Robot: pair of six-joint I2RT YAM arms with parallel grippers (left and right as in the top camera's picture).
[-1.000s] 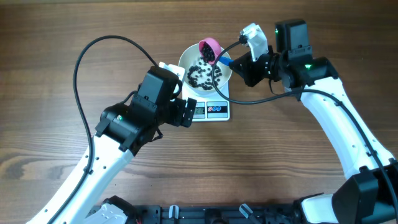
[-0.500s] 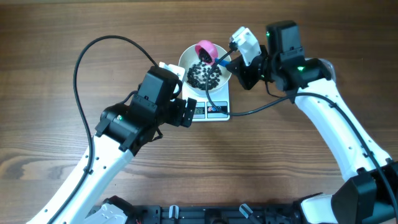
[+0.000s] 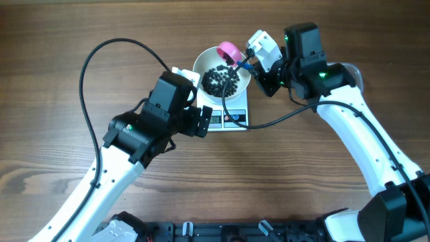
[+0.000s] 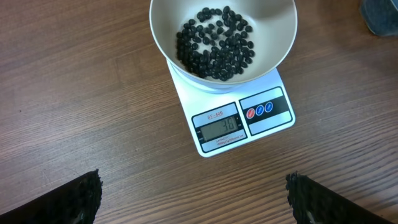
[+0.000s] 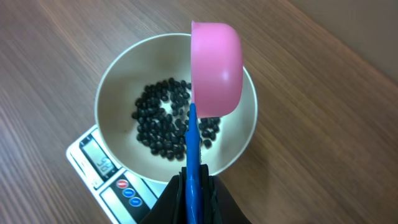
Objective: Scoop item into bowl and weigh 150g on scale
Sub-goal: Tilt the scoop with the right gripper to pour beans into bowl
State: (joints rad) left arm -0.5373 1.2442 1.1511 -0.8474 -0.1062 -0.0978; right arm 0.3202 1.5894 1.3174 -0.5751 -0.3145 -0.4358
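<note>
Our right arm reaches in from the right side, forearm bent toward the middle of the table. The right claw (image 5: 194, 182) is clamped tight on the blue handle (image 5: 193, 140) of a pink scoop (image 5: 216, 68). The scoop's cup stands ahead of the fingertips, its outer side toward us, over the white bowl (image 4: 273, 37). Our left arm rises from the near left, and the left claw (image 4: 196, 202) hangs spread wide with nothing in it. Straight ahead of it lies the scale (image 4: 214, 102), carrying the bowl with the black pellets (image 4: 214, 43) inside. We read "SF-400" above the display (image 4: 219, 126); the digits look like 30.
</note>
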